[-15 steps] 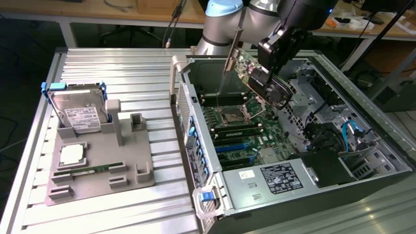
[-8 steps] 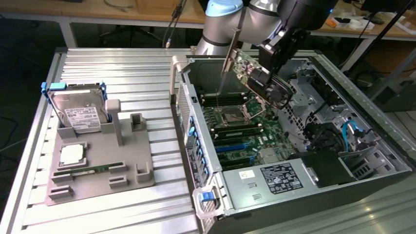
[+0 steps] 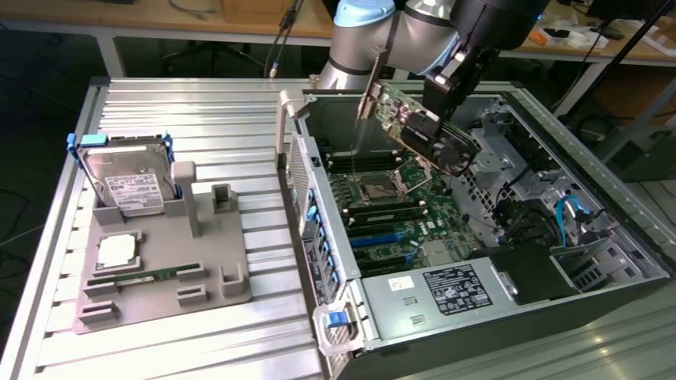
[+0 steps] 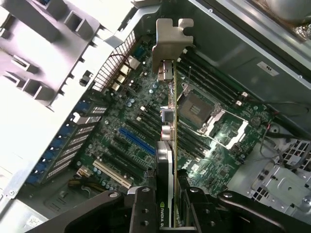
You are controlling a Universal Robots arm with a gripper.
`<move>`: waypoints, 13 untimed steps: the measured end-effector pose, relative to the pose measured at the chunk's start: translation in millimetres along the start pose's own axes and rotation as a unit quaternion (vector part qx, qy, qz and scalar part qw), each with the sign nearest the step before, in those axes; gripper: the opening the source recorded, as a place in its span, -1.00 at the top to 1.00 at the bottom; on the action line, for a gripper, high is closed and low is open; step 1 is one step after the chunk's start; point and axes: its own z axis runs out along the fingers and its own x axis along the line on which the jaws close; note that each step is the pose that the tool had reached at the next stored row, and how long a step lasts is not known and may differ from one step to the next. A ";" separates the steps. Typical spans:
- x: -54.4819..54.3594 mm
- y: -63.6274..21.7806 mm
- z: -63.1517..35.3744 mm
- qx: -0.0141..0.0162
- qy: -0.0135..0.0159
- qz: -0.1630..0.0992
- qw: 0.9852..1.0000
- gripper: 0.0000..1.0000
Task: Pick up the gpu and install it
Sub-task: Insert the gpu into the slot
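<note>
The gpu, a green card with a black cooler and a silver end bracket, hangs tilted in the air above the motherboard of the open computer case. My gripper is shut on its upper edge. In the wrist view the gpu runs edge-on away from my gripper, its silver bracket at the far end, with the blue expansion slot on the board below and to one side. The card touches no slot.
A grey fixture on the slatted table at the exterior view's left holds a hard drive, a CPU and a RAM stick. The case's side walls, drive cage and cables surround the board.
</note>
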 end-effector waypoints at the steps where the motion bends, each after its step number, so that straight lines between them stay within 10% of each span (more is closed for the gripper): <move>1: 0.0 0.0 0.0 0.000 0.000 -0.005 1.000 0.47; 13: -0.2 0.1 0.3 -0.001 0.001 -0.039 0.999 0.47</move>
